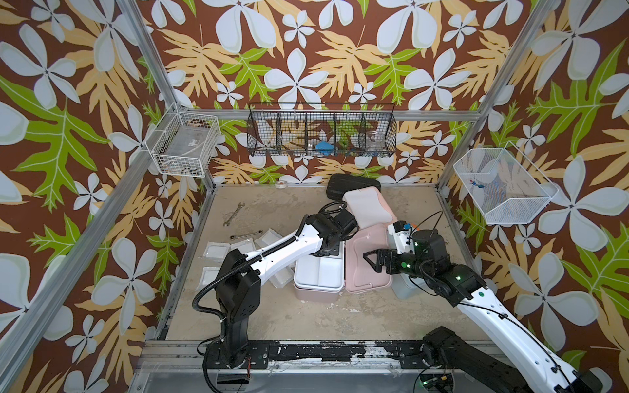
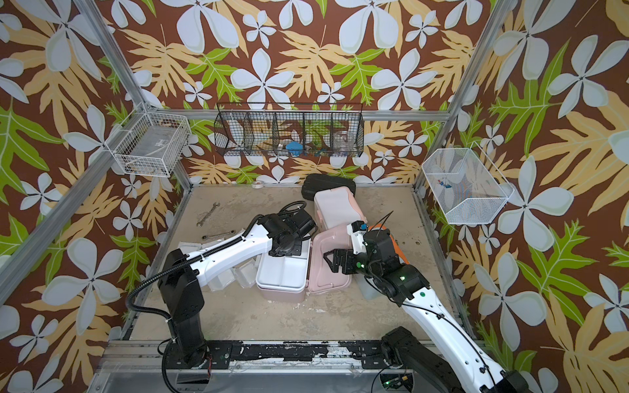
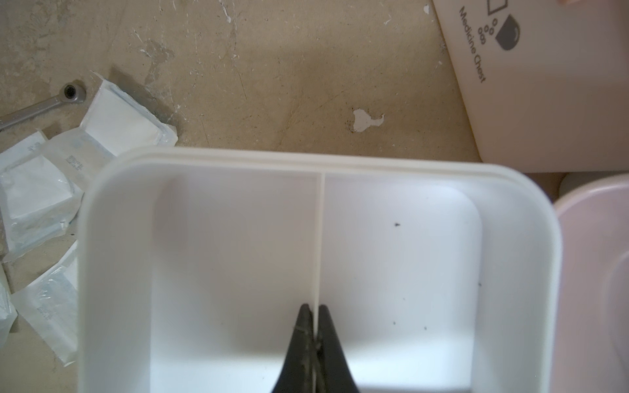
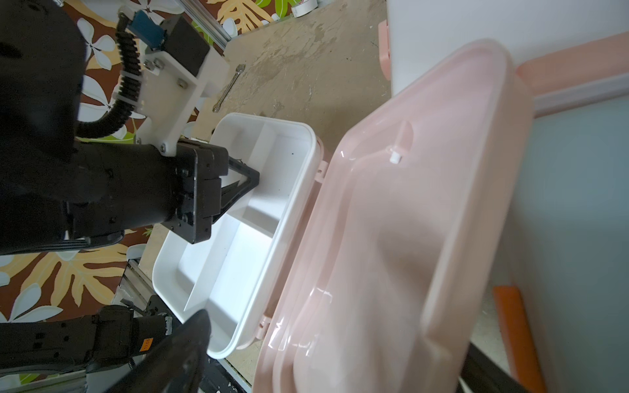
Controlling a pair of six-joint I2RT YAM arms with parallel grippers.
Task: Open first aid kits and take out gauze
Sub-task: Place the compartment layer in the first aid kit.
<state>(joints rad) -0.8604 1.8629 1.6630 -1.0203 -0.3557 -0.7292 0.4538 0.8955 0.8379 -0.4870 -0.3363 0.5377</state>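
Observation:
The pink first aid kit (image 1: 311, 295) stands open, its pink lid (image 1: 366, 272) laid flat to its right. A white divided tray (image 3: 391, 272) sits in it, and no gauze shows in the tray. My left gripper (image 3: 315, 308) is shut on the tray's thin divider wall (image 3: 321, 238). My right gripper (image 1: 371, 261) hovers open over the lid, holding nothing. Several gauze packets (image 1: 216, 251) (image 3: 122, 119) lie on the table to the left of the kit. The white and peach kit (image 1: 367, 207) stands shut behind. The light blue kit (image 4: 571, 204) sits under my right arm.
A black ribbed case (image 1: 340, 185) lies at the back, beside a tape roll (image 1: 281, 184). Two wrenches (image 1: 233, 214) (image 1: 243, 235) lie on the table's left side. Wire baskets (image 1: 183, 143) (image 1: 321, 134) (image 1: 500, 185) hang on the walls.

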